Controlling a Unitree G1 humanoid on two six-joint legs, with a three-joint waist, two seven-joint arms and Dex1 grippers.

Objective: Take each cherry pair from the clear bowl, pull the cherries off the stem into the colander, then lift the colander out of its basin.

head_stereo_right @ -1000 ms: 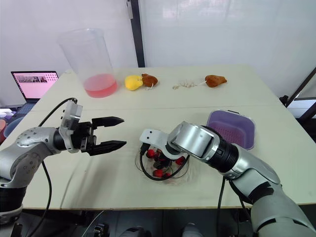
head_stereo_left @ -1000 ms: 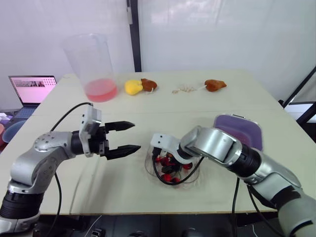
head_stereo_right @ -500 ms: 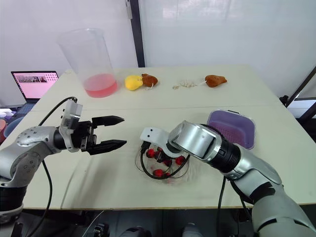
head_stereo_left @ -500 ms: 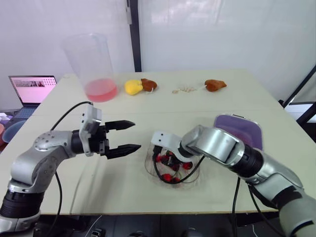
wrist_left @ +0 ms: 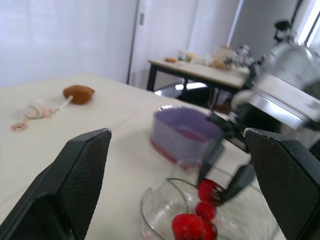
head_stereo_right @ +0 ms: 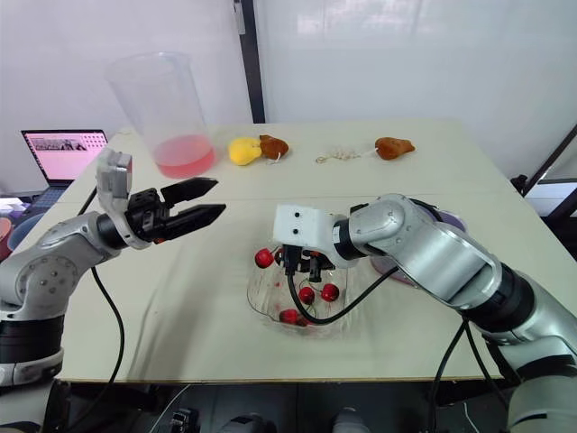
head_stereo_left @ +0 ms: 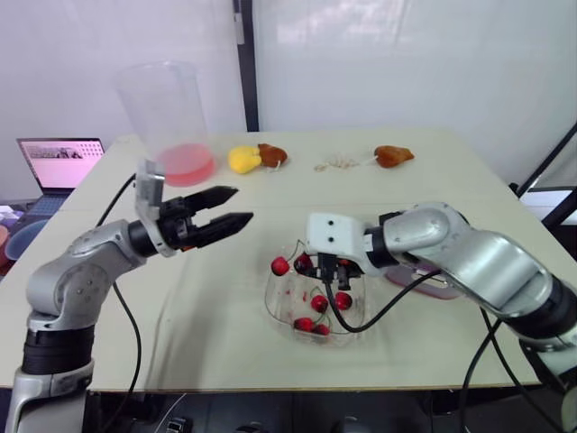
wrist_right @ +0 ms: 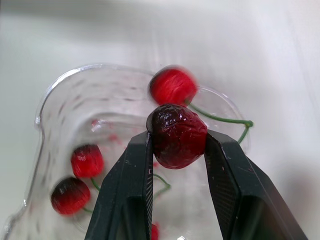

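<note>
Gripping a dark cherry [wrist_right: 176, 129] in the right end effector [wrist_right: 177, 137], clenched just above the clear bowl [wrist_right: 50, 97] on the surface [head_stereo_left: 225, 316], with its red twin [wrist_right: 172, 85] alongside on the green stem [wrist_right: 220, 119]. Holding the left end effector [head_stereo_left: 242, 204] released, fingers parted, in the air left of the bowl. More cherries [head_stereo_left: 317, 302] inside the bowl; purple colander [wrist_left: 176, 131] just right of it, partly behind the right arm.

You've got silver-grey shells on left arm [head_stereo_left: 68, 275] and right arm [head_stereo_left: 482, 257], black bands at the joints. White box on each wrist. Left gripper [head_stereo_left: 242, 205] and right gripper [wrist_right: 177, 140]: two black fingers [wrist_left: 85, 170], cross-hatched pads. Loose black cable [head_stereo_left: 138, 347] loops off each arm.
</note>
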